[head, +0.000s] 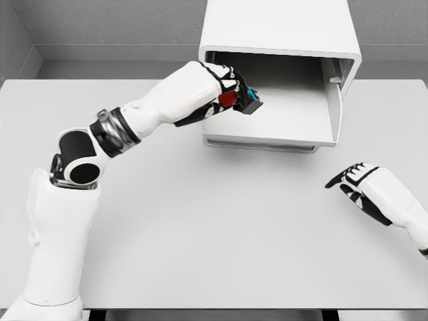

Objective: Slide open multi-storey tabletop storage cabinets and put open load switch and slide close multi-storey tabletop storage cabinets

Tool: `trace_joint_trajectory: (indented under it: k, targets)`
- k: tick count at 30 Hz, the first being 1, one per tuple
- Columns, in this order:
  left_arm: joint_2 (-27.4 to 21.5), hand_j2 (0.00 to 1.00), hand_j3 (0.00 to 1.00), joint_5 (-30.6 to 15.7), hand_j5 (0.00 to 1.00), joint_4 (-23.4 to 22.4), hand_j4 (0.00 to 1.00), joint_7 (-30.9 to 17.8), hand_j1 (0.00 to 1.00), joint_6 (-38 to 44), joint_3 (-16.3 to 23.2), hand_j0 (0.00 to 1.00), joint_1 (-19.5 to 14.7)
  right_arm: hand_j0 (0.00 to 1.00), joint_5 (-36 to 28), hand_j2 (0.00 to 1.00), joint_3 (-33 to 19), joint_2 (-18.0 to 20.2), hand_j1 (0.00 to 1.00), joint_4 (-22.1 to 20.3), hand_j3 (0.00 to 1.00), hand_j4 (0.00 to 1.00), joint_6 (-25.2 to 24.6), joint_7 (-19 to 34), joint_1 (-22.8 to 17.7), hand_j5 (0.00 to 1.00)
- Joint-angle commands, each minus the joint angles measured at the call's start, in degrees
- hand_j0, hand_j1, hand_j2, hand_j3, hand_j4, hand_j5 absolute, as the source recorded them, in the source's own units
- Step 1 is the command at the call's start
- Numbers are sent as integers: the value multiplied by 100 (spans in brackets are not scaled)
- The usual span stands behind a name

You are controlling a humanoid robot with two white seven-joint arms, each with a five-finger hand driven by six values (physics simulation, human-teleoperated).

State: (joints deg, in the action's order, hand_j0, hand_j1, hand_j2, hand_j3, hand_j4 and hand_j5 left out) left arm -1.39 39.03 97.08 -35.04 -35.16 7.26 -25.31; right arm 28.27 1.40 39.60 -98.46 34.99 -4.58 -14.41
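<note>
The white storage cabinet [281, 33] stands at the back of the table, its drawer [321, 137] slid out toward me. My left hand [224, 90] hovers over the drawer's left edge, shut on the load switch [242, 99], a small black block with a red knob and a blue part. The switch hangs just above the drawer's inner floor at its left side. Over the table's right side my right hand [358, 184] rests low with fingers relaxed and nothing in it.
The grey table [200, 234] spreads wide in front of the cabinet. Grey walls close in behind and at the left. The drawer's right wall [336, 100] stands tall next to the cabinet's opening.
</note>
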Motion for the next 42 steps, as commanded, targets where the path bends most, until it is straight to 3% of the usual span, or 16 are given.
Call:
trace_joint_trajectory:
  k: [1, 5, 12, 19, 21, 25, 42]
  targets:
    - [122, 38, 38, 17, 38, -75, 38, 4, 38, 16, 39, 38, 0, 49, -6, 49, 18, -67, 49, -139, 49, 49, 1, 10, 0, 49]
    - [139, 38, 38, 43, 38, -102, 38, 4, 38, 16, 127, 38, 0, 49, -6, 49, 18, -67, 49, -147, 49, 49, 1, 10, 0, 49]
    - [139, 38, 38, 527, 38, -269, 38, 4, 38, 16, 197, 38, -53, 50, -6, 50, 0, -76, 50, -147, 50, 50, 1, 10, 0, 50]
    - [139, 38, 38, 527, 38, -269, 38, 4, 38, 16, 417, 38, -53, 50, -15, 50, 0, -76, 50, -165, 50, 50, 1, 10, 0, 50]
    - [139, 41, 41, 527, 41, -233, 41, 4, 41, 16, 434, 41, -53, 50, -6, 50, 0, -67, 50, -217, 50, 50, 1, 10, 0, 50]
    - [139, 57, 57, 527, 57, -216, 57, 4, 57, 16, 426, 57, -62, 50, -6, 50, 9, -76, 50, -244, 50, 50, 1, 10, 0, 50]
    - [139, 69, 69, 527, 69, -216, 69, 4, 69, 16, 399, 69, -62, 50, 3, 50, 9, -76, 50, -253, 50, 50, 1, 10, 0, 50]
